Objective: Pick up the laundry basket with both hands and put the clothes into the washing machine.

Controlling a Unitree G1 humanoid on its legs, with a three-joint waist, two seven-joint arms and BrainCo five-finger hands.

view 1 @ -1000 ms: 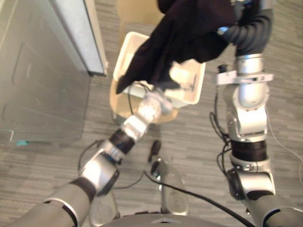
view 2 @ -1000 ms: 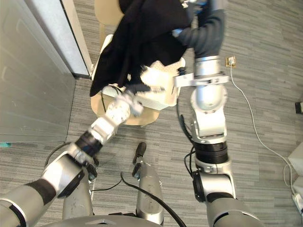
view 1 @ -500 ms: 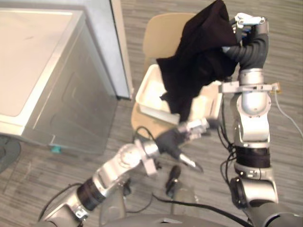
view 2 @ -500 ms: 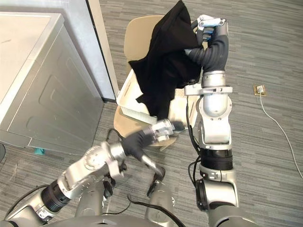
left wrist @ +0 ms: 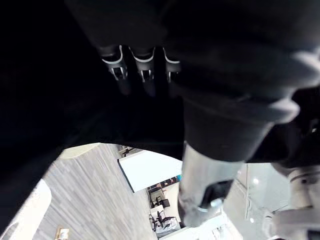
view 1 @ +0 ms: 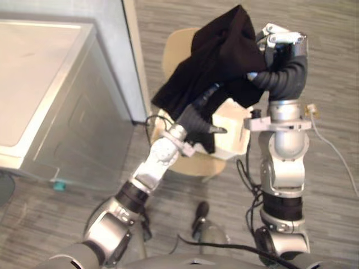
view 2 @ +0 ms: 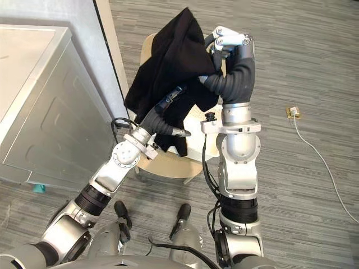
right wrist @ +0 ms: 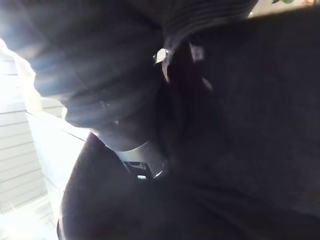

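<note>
The white laundry basket (view 1: 234,128) sits on the tan chair (view 1: 193,163), and neither robot hand holds it, so I judge the lift with both hands not yet done.

1 piece, a black garment (view 2: 168,61), is out of the basket and hangs high above it. The right robot hand (view 2: 230,38) has its fingers curled at the cloth's top edge, and the folds hang down to the left of it. The left robot hand (view 2: 161,116) reaches up under the hanging cloth. Its fingers are straight and pressed into the fabric with the thumb held apart, and it is not closed on anything.

The washing machine (view 1: 78,129) stands well to the left of the chair. Nothing lies on its pale top, and no open door shows from here. The carry over and the loading are therefore left to do, by my reckoning.

A pale wall edge (view 1: 134,61) juts out between the machine and the chair, just left of the garment's lowest fold. Any swing to the left has to clear it and the machine's near corner. The floor (view 2: 314,67) right of the chair and nearer the robot is open.
</note>
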